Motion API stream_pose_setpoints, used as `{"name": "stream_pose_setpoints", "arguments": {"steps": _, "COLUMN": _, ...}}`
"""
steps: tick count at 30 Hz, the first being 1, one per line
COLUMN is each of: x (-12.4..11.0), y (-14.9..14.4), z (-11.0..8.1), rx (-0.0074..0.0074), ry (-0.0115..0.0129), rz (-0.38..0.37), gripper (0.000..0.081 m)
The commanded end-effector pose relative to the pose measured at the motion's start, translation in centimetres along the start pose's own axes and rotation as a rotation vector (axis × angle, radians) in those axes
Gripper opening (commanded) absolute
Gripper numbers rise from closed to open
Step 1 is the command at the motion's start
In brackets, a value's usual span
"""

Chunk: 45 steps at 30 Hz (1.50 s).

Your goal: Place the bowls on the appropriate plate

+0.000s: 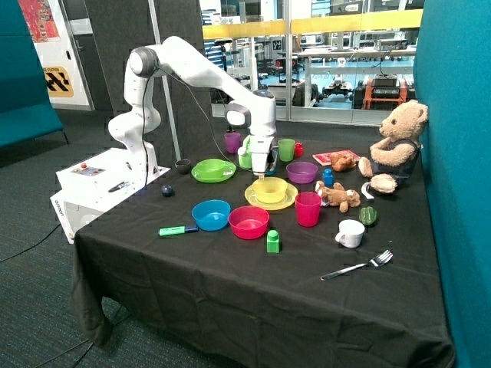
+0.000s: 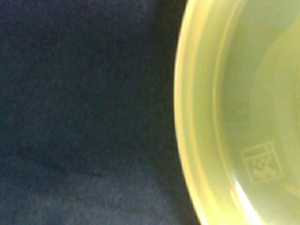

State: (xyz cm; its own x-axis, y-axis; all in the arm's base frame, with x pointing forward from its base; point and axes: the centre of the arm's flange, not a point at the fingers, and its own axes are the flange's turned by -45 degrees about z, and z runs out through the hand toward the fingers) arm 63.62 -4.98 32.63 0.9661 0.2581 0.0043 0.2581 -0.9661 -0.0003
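Closest to us: fork (image 1: 357,267) on black table (image 1: 253,307) | yellow bowl (image 1: 270,189) sits on yellow plate (image 1: 253,198) | gripper (image 1: 261,172) hovers just above its rim, grip hidden, we cannot tell | bowl looks light, stiff, slippery; pinch the rim.

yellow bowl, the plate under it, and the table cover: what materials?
Yellow bowl: looks like glossy, slightly translucent plastic; highlights on it, and the wrist view shows a moulded mark on yellow plastic. Yellow plate: same shiny plastic look. Table cover: matte black fabric, draping in folds at the edge. The pincer is right at the bowl's rim.
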Motion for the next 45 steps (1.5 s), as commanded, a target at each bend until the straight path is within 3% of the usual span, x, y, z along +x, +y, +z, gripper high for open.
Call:
{"name": "stream_pose_setpoints", "arguments": {"steps": 1, "x": -1.0, "y": -0.1, "z": -1.6, "rx": -0.0002, "ry": -0.0043, "rz": -0.026, "gripper": 0.0504}}
{"name": "stream_pose_setpoints", "arguments": {"steps": 8, "x": -1.2, "y": -0.5, "z": -2.8, "rx": -0.0002, "ry": -0.0043, "rz": -0.045, "gripper": 0.0443}}
{"name": "stream_pose_setpoints", "arguments": {"steps": 13, "x": -1.8, "y": -0.8, "z": -3.5, "rx": -0.0001, "ry": -0.0043, "rz": -0.073, "gripper": 0.0477}}
{"name": "stream_pose_setpoints", "arguments": {"steps": 19, "x": -2.7, "y": -0.9, "z": -4.0, "rx": -0.0001, "ry": -0.0043, "rz": -0.091, "gripper": 0.0442}}
{"name": "stream_pose_setpoints", "arguments": {"steps": 29, "x": -4.1, "y": -1.2, "z": -3.9, "rx": -0.0001, "ry": -0.0043, "rz": -0.099, "gripper": 0.0293}}
{"name": "stream_pose_setpoints", "arguments": {"steps": 30, "x": -4.1, "y": -1.2, "z": -3.9, "rx": -0.0001, "ry": -0.0043, "rz": -0.099, "gripper": 0.0383}}
{"name": "stream_pose_setpoints", "arguments": {"steps": 31, "x": -4.2, "y": -1.2, "z": -3.9, "rx": -0.0001, "ry": -0.0043, "rz": -0.111, "gripper": 0.0418}}
{"name": "stream_pose_setpoints", "arguments": {"steps": 35, "x": -4.6, "y": -1.1, "z": -4.2, "rx": -0.0001, "ry": -0.0043, "rz": -0.109, "gripper": 0.0476}}
{"name": "stream_pose_setpoints", "arguments": {"steps": 37, "x": -5.0, "y": -1.2, "z": -4.5, "rx": 0.0000, "ry": -0.0043, "rz": -0.115, "gripper": 0.0443}}
{"name": "stream_pose_setpoints", "arguments": {"steps": 45, "x": -6.1, "y": -1.8, "z": -4.5, "rx": 0.0001, "ry": -0.0043, "rz": -0.161, "gripper": 0.0448}}
